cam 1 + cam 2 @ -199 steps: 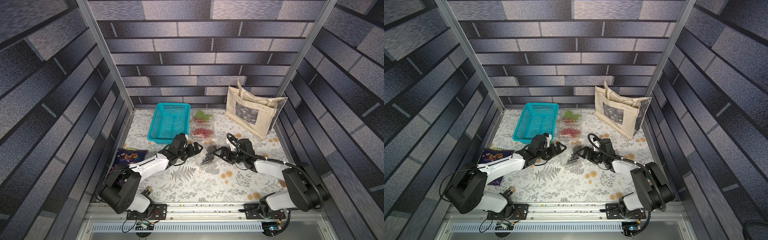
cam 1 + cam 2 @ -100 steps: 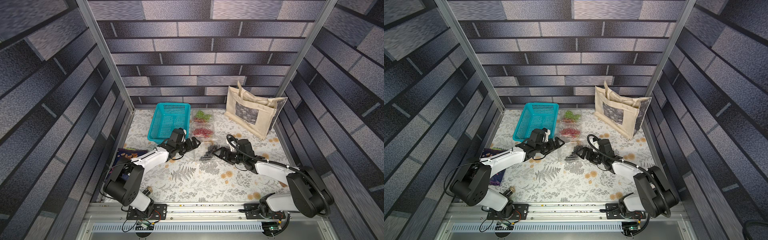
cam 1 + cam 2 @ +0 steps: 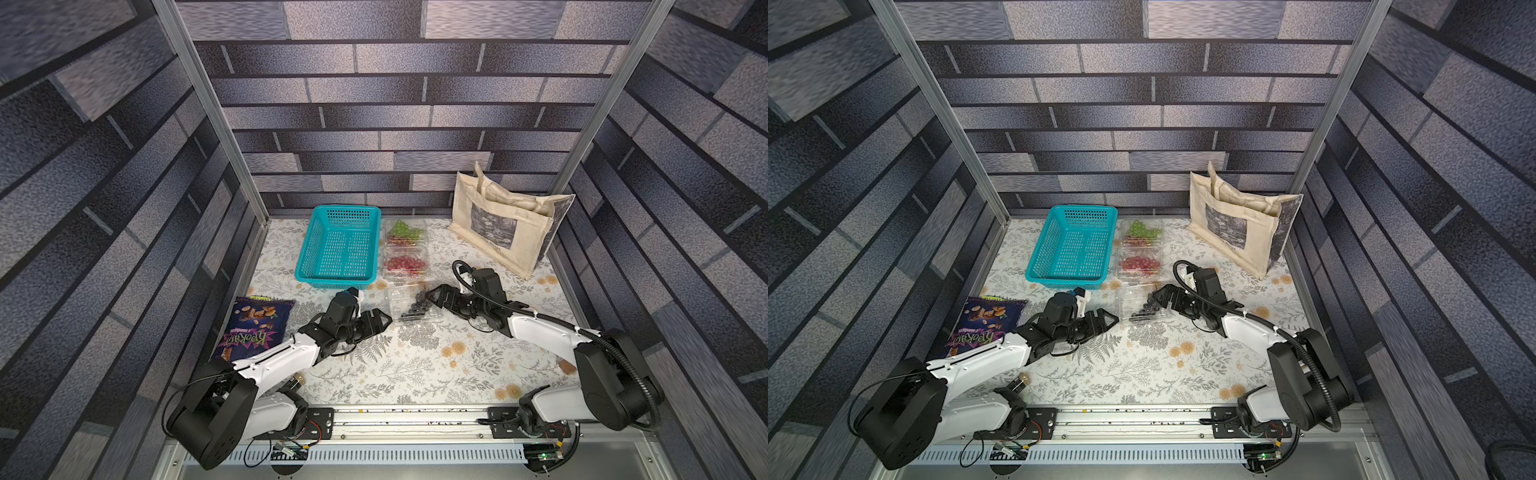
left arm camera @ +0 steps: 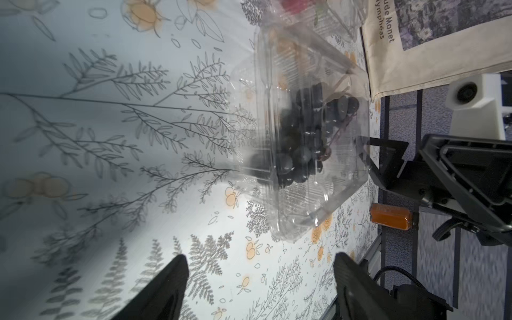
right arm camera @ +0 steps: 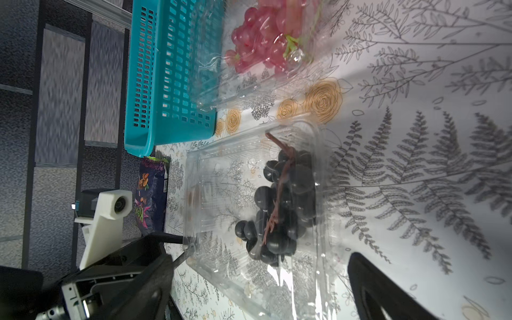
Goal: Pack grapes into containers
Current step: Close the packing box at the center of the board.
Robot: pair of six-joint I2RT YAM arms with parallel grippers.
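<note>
Three clear containers stand in a row beside the basket. The far one (image 3: 404, 231) holds green and red grapes. Red grapes (image 3: 405, 263) fill the middle one. The near container (image 3: 413, 306) holds the black grapes (image 3: 1144, 309), which also show in the wrist views (image 4: 304, 138) (image 5: 279, 205). My left gripper (image 3: 380, 322) (image 4: 260, 266) is open just left of this container, with only tablecloth between its fingers. On the container's right is my right gripper (image 3: 436, 293) (image 5: 260, 266), also open, and the container's near end reaches in between its fingers. Whether the lid is down I cannot tell.
A teal basket (image 3: 338, 249) stands at the back left, and a beige tote bag (image 3: 503, 224) leans at the back right. A purple snack bag (image 3: 255, 328) lies at the left edge. A small bottle of orange liquid (image 3: 565, 366) sits near the right arm.
My left gripper has drawn back from the container toward the front and its jaws have narrowed a little. The right gripper has barely moved.
</note>
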